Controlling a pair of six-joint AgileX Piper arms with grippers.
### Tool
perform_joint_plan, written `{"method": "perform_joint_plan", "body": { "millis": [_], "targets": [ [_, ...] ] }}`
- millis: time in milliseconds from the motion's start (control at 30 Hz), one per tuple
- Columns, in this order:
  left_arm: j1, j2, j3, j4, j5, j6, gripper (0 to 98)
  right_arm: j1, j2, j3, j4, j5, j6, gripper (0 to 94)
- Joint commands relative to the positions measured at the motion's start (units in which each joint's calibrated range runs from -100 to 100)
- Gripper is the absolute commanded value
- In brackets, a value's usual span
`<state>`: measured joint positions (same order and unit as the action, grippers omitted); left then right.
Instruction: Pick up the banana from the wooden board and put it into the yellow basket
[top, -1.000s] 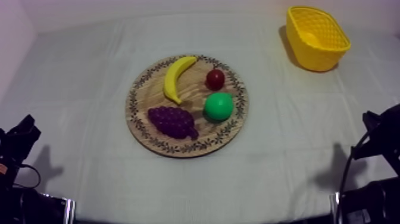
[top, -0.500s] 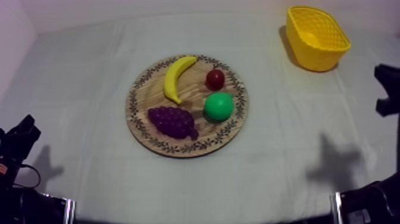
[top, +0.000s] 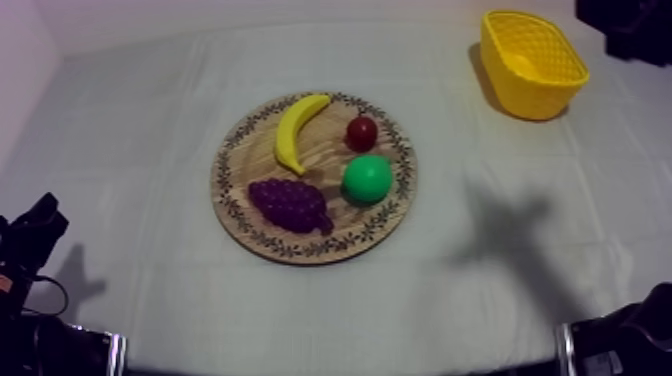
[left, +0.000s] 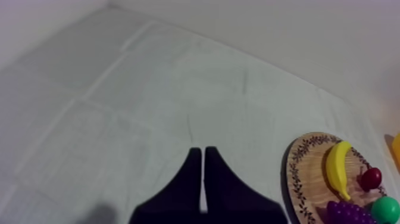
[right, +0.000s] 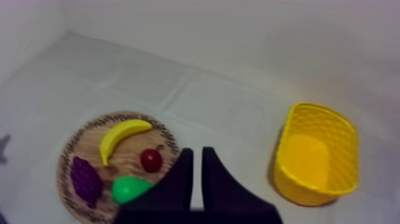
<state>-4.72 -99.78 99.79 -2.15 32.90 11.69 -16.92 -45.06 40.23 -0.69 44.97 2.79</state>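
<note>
The yellow banana (top: 298, 130) lies on the upper left of the round wooden board (top: 225, 185), in the middle of the table. The yellow basket (top: 532, 62) stands at the far right. My right arm (top: 625, 25) hangs high at the upper right, beside the basket. Its gripper (right: 197, 152) is shut on nothing and looks down from above on the banana (right: 122, 136), the board (right: 86, 143) and the basket (right: 315, 155). My left gripper (left: 203, 150) is also shut on nothing; it rests low at the left (top: 35, 235), well left of the board (left: 300, 179) and banana (left: 338, 170).
The board also carries a small red fruit (top: 361, 132), a green pear (top: 367, 179) and purple grapes (top: 290, 205). The right arm's shadow (top: 505, 225) falls on the cloth to the right of the board. The basket holds nothing.
My right arm has risen from the lower right edge to the upper right, beside the basket. Its shadow has slid left towards the board. The left arm and the fruit have not moved.
</note>
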Motion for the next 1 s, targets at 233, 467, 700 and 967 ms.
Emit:
{"method": "perform_joint_plan", "body": {
  "millis": [233, 467, 700, 967],
  "targets": [
    [-0.02, -0.05, -0.01, -0.03, 0.0, -0.02, 0.1, -0.57, 20.2, -13.2, -6.06, -1.42, -1.51, 6.8],
    [-0.02, -0.05, -0.01, -0.03, 0.0, 0.01, 0.1, -3.36, 31.94, -23.14, -5.97, -1.4, -4.45, 7.3],
    [-0.02, -0.05, -0.01, -0.03, 0.0, 0.0, 0.1, -7.88, 40.61, -28.91, -3.28, -0.73, -9.12, 7.1],
    [-0.02, -0.05, -0.01, -0.03, 0.0, -0.01, 0.1, -13.34, 48.91, -30.31, 0.33, -1.65, -15.8, 8.6]
  ]
}}
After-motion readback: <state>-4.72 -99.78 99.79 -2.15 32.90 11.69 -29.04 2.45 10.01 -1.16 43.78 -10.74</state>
